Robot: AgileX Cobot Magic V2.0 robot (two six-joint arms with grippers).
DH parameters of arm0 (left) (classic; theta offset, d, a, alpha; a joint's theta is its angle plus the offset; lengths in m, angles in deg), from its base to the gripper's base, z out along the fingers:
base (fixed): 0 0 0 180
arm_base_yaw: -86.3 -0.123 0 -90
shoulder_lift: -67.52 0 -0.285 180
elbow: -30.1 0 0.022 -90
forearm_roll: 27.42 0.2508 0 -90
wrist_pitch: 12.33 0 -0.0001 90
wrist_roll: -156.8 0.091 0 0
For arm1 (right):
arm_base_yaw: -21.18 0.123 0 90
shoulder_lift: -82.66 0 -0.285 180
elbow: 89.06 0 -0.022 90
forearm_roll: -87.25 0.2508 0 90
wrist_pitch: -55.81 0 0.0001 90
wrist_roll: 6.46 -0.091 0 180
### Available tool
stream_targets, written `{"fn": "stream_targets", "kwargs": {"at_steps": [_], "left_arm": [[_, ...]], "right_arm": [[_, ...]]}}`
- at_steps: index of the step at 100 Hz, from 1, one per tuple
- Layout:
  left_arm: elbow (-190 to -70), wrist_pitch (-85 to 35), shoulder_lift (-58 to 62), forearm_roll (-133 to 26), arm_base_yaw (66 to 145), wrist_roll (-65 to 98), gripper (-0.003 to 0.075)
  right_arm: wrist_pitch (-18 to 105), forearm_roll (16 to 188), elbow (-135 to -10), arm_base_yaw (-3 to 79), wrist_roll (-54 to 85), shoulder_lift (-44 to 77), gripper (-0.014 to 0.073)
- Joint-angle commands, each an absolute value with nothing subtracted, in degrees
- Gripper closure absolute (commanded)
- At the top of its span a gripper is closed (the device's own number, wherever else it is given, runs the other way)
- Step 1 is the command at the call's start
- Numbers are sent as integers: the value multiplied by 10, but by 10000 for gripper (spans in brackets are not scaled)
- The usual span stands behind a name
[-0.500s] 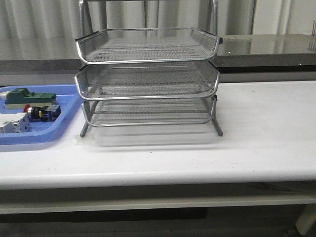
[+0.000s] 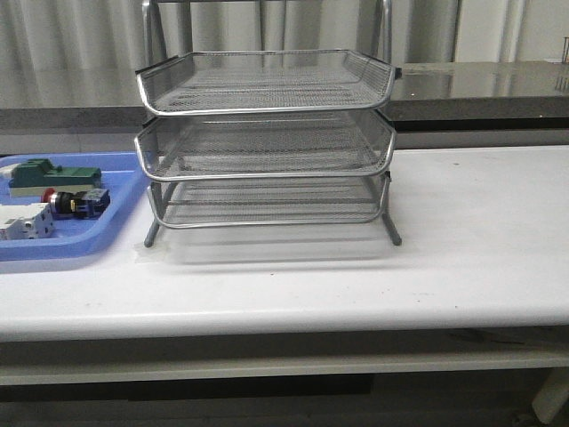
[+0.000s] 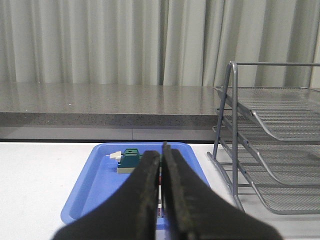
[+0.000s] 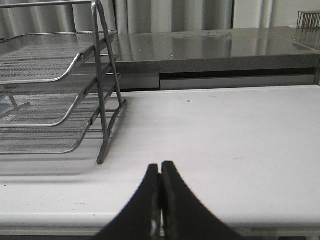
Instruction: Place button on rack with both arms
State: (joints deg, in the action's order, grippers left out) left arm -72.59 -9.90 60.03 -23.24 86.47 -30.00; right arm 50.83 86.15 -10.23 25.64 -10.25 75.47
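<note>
On the blue tray (image 2: 107,233), left of the rack (image 2: 265,142), the button (image 2: 73,203) lies untouched — no step is begun. Both grippers' fingers — left (image 3: 161,190), right (image 4: 160,200) — are pressed together, empty. Next, the left fingers must be parted and lowered over the button.

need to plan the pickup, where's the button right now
In the front view the button lies in the blue tray at the table's left, between the green block and white breaker, left of the rack.
</note>
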Motion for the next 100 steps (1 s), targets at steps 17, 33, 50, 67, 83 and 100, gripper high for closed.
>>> {"fn": "stream_targets", "kwargs": {"at_steps": [17, 33, 50, 67, 83, 100], "left_arm": [[-699, -57, 620, -232, 865, -305, 716], [-699, -57, 620, -232, 865, -305, 716], [-699, -57, 620, -232, 865, -305, 716], [-699, -57, 620, -232, 865, -305, 716], [-699, -57, 620, -232, 865, -305, 716], [-699, -57, 620, -232, 865, -305, 716]], "right_arm": [[558, 863, -112, 253, -100, 764, 660], [584, 863, -113, 253, -100, 764, 660], [609, 864, -123, 253, -100, 764, 660], [538, 888, -187, 253, -100, 754, 660], [425, 890, -281, 253, -100, 705, 660], [318, 898, -374, 253, -100, 626, 660]]}}
